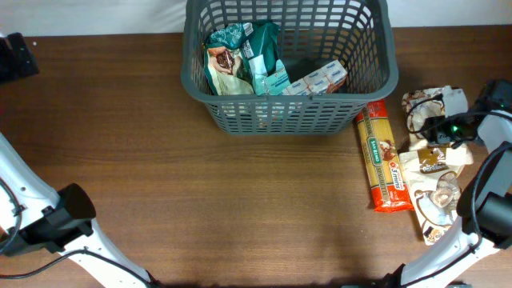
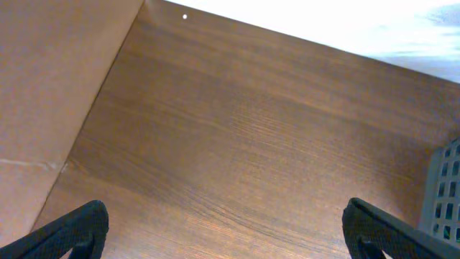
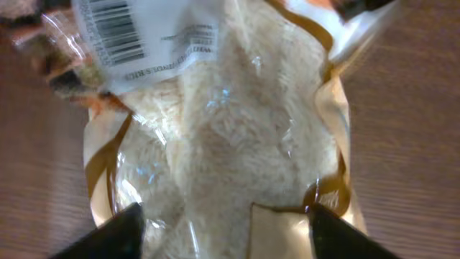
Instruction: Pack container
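Note:
The dark grey lattice container (image 1: pixel 288 116) stands at the table's back centre. It holds green packets (image 1: pixel 260 52), a brown packet (image 1: pixel 222 68) and a pale box (image 1: pixel 320 80). My right gripper (image 1: pixel 444 128) is at the right, over a pile of cream packets (image 1: pixel 436 164). In the right wrist view its fingers (image 3: pixel 223 223) are open, one on each side of a clear bag of rice (image 3: pixel 237 129). My left gripper (image 2: pixel 226 223) is open and empty above bare table. The container's edge shows in the left wrist view (image 2: pixel 447 194).
A long orange pasta packet (image 1: pixel 384 160) lies right of the container, beside the cream packets. A brown wall (image 2: pixel 50 86) borders the table's left side. The left arm's base (image 1: pixel 56 216) sits at the front left.

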{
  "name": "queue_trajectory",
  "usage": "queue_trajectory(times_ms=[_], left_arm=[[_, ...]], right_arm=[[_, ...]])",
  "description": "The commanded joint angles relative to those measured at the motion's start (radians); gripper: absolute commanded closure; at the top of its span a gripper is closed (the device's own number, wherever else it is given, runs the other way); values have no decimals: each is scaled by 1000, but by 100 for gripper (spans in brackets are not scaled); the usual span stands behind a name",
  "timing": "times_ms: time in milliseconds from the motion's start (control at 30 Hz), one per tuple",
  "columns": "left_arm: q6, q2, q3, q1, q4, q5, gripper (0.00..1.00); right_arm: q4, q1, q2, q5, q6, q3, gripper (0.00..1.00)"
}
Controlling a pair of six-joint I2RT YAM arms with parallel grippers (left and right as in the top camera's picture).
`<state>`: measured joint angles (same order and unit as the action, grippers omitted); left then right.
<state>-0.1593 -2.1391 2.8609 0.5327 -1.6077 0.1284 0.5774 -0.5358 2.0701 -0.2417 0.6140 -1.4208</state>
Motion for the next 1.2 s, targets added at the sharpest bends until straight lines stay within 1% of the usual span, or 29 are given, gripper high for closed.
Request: queue_trajectory(times_ms=[0, 67, 167, 200, 233, 367, 467, 500, 600, 867, 1000, 1167], left_arm=[[13, -8, -1, -3, -8, 14, 1], [13, -8, -1, -3, -10, 14, 1], [13, -8, -1, -3, -10, 14, 1], [13, -8, -1, -3, -10, 14, 1], [13, -8, -1, -3, -10, 14, 1], [13, -8, -1, -3, -10, 14, 1], [13, -8, -1, -3, -8, 14, 1], [13, -8, -1, -3, -8, 14, 1], [13, -8, -1, -3, -9, 14, 1], [13, -8, -1, -3, -9, 15, 1], [13, -8, -1, -3, -9, 15, 1], [17, -8, -1, -3, -9, 15, 1]], right_arm=[[-2, -8, 18, 1, -11, 9, 48], [-2, -8, 18, -2, -21, 9, 52], [-3, -8, 18, -13, -21, 17, 66], [-3, -8, 20, -13, -21, 20, 78], [-3, -8, 25, -13, -21, 21, 96], [-8, -8, 38, -50, -28, 21, 96], [-42, -8, 39, -110, -32, 20, 96], [-58, -8, 39, -120, -53, 19, 96], [-95, -8, 39, -122, -120, 19, 96], [-100, -7, 36, -132, -134, 4, 96], [-98, -7, 13, -196, -164, -63, 96], [-63, -7, -42, -245, -231, -202, 96]])
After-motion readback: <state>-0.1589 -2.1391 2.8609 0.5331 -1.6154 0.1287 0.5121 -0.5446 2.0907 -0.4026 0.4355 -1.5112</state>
